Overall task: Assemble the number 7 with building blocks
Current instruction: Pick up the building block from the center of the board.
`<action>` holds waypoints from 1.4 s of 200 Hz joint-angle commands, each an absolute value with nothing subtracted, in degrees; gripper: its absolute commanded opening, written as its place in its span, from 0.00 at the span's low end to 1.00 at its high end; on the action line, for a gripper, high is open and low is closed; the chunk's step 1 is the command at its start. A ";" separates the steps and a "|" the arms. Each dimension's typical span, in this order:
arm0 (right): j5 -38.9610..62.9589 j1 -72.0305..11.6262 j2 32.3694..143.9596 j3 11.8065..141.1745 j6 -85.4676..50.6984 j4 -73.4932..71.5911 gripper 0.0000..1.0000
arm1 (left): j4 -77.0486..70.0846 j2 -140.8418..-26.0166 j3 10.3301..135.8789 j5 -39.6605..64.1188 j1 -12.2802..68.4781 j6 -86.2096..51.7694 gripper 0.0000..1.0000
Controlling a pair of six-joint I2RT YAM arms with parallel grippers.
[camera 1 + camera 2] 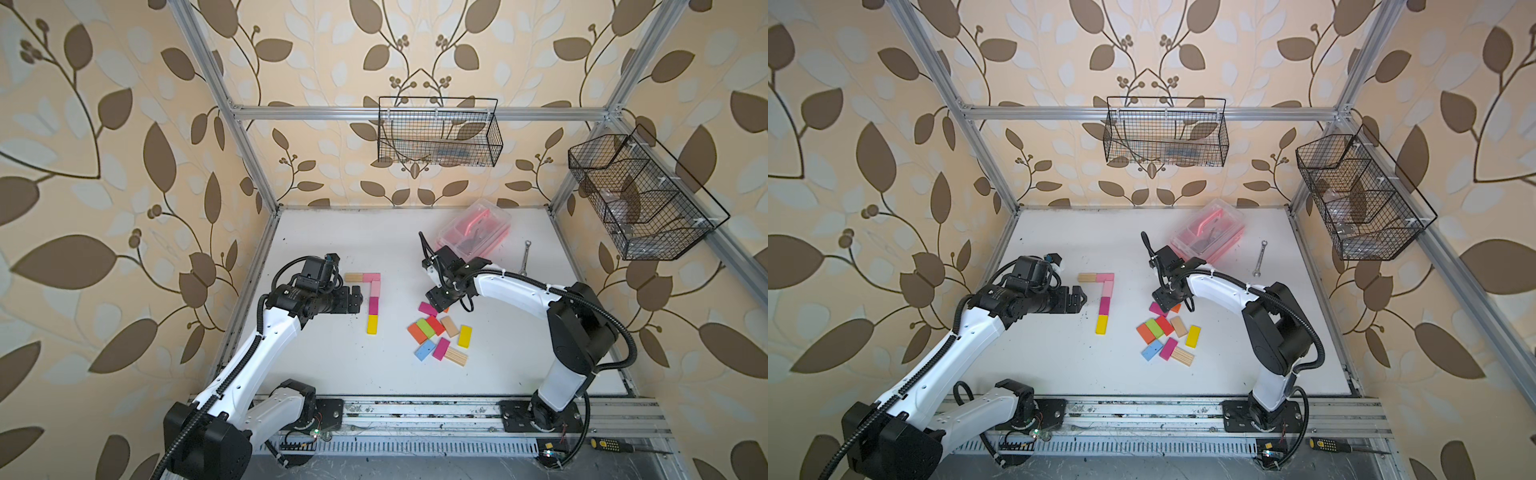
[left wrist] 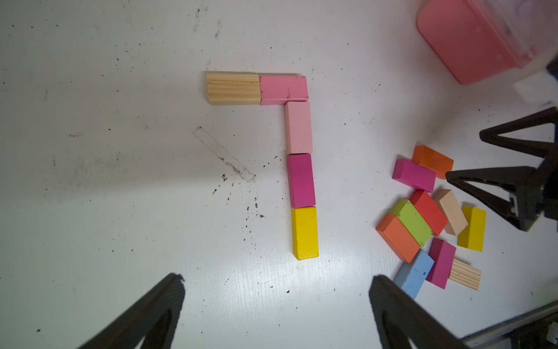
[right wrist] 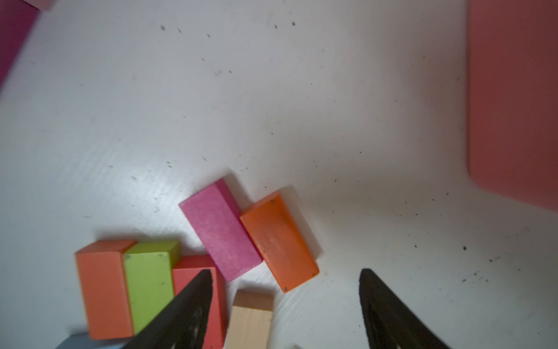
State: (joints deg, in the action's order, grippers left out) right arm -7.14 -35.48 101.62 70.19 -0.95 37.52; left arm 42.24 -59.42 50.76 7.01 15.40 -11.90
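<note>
- We see the number 7 (image 1: 374, 305) lying flat on the white table (image 1: 332, 365), at 9 o'clock from the table's middle.
- Its top bar is a plain wood block (image 2: 233, 88) & a pink wood block (image 2: 283, 90), end to end & touching.
- Its stem runs toward 6 o'clock: a pale pink wood block (image 2: 299, 127), a dark pink wood block (image 2: 301, 180), then a yellow wood block (image 2: 305, 232). Each one touches the next.
- The left gripper (image 1: 358, 299) sits at 9 o'clock of the stem, just beside it. Its jaws are wide apart w/ nothing btwn them.
- The loose pile of wood blocks (image 1: 440, 334) lies at 4 o'clock from the table's middle, well apart from the 7. We count ten: orange, green, red, yellow, blue, dark pink & plain wood.
- The right gripper (image 3: 287, 271) hangs over the 12 o'clock end of that pile. Its jaws are apart & hold nothing.
- In the right wrist view, one tip is over a red loose block (image 3: 190, 262) & the other is over bare table.
- Just past the tips, a loose dark pink block (image 3: 222, 229) & a loose orange block (image 3: 279, 241) lie side by side, touching.
- A pink plastic box w/ a clear lid (image 1: 473, 228) sits at 1 o'clock on the table.
- A small silver wrench (image 1: 524, 257) lies at 2 o'clock, nr the box.
</note>
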 commanded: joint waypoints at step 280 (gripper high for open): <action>5.00 -29.08 110.43 69.96 10.80 33.35 0.38 | 43.59 -61.00 52.65 6.86 15.47 -10.63 0.99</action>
